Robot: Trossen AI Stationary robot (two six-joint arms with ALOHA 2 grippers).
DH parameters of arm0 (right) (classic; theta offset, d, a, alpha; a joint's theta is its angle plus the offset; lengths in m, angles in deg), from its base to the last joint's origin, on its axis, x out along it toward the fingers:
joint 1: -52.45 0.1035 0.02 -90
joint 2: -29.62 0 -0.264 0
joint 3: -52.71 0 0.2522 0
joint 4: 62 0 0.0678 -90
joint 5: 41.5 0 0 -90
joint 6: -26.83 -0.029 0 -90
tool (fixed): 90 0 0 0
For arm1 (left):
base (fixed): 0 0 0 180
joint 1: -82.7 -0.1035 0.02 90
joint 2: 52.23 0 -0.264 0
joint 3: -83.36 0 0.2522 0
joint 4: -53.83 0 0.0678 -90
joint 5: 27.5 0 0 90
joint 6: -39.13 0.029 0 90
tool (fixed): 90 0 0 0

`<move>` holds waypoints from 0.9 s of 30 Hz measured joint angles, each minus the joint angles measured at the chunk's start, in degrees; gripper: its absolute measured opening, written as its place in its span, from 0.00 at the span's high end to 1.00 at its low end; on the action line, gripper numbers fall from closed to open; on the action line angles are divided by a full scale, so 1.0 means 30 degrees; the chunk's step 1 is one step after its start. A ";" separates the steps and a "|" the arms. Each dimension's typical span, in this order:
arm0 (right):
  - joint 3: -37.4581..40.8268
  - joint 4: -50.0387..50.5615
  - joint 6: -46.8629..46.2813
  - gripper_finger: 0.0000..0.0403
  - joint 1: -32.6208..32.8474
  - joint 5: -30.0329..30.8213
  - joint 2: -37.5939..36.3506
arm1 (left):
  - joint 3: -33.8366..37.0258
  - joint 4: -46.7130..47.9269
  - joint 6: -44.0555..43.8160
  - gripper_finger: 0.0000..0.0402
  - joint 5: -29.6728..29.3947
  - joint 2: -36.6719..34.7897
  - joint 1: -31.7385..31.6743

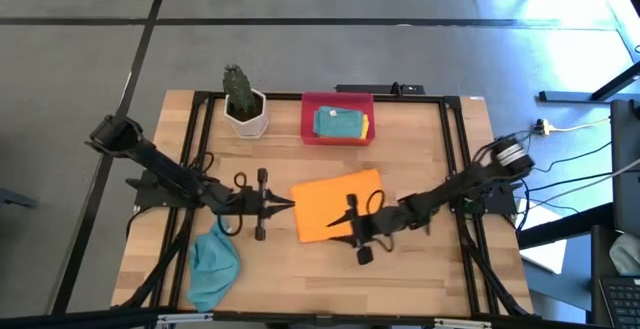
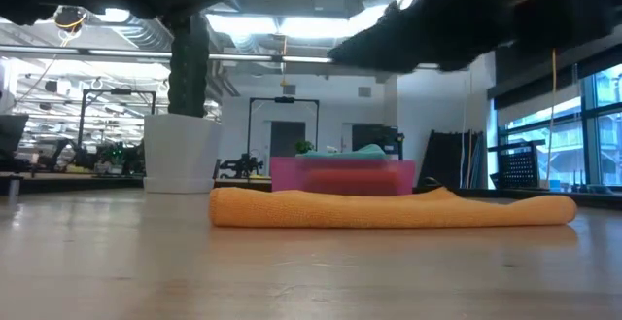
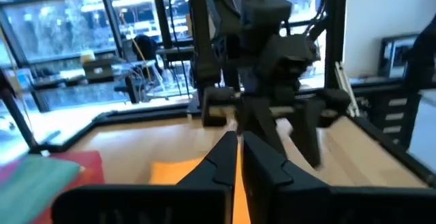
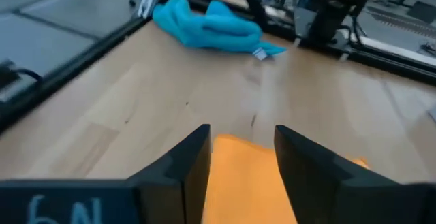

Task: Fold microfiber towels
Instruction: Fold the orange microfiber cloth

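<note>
The orange microfiber towel (image 1: pixel 338 205) lies folded in the middle of the light wooden table (image 1: pixel 420 269), a flat soft rectangle a little turned against the table edges. In the low view it shows as a thick, low roll of cloth (image 2: pixel 389 208) in front of the red tray.

The left gripper (image 1: pixel 288 205) hovers just at the left edge of this orange towel, and its two dark fingers (image 3: pixel 225 159) are pressed together into one point. The right gripper (image 1: pixel 338 223) is over the near right part of the same towel, and its fingers (image 4: pixel 191 159) stand apart with the orange cloth (image 4: pixel 245 176) visible between them; whether they touch the cloth I cannot tell.

A crumpled teal-blue microfiber towel (image 1: pixel 214 265) lies in a loose heap near the front left corner of the table, well apart from the orange one.

At the back of the table stands the rigid red rectangular tray (image 1: pixel 338 100). Inside it rests a folded teal-blue towel (image 1: pixel 335 123) on top of a yellow towel (image 1: pixel 363 126), of which only an edge shows. Just beside the tray, on its left, is a white pot with a small green cactus plant (image 1: pixel 243 99).
</note>
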State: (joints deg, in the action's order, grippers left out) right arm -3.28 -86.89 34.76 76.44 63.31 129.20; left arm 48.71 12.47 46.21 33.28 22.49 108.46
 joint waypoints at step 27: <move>-0.9517 0.8130 -0.1761 0.31 -0.0957 0.0371 0.8074 | -0.0969 0.0141 0.1726 1.00 -0.0020 -0.0291 -0.0921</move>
State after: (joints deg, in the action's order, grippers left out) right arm -31.83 -62.50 29.48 73.57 64.42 153.43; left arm 45.80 12.89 51.38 33.22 21.62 105.70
